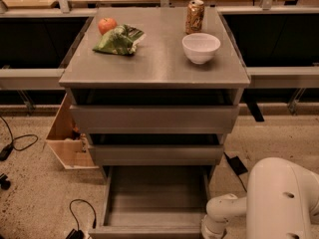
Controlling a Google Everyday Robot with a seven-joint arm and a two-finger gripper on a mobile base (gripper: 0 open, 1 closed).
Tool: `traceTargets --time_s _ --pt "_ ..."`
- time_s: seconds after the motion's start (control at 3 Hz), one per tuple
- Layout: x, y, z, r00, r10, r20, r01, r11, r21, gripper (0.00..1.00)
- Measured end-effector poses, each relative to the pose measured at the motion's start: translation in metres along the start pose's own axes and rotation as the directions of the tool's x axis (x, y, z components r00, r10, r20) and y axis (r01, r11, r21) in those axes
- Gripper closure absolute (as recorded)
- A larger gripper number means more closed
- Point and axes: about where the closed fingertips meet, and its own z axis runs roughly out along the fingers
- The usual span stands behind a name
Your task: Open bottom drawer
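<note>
Speckled floor [30,193], pincer [213,232] beside bottom drawer [154,203]

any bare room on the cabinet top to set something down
The front strip of the cabinet top is bare, as is the strip between green bag and white bowl. Crowded at back: apple, can. Gripper sits at the front right corner of the bottom drawer.
</note>
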Motion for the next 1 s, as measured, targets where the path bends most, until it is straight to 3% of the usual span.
traceTargets --time_s 0.33,1.0 --pt "0.0056 0.0244 -0.0004 0.999 0.011 -0.031 -0.012 0.9991 -0.042 0.42" --pt "0.0117 0.0273 -0.0078 0.998 0.037 -0.051 -0.039 0.9976 -0.058 0.89"
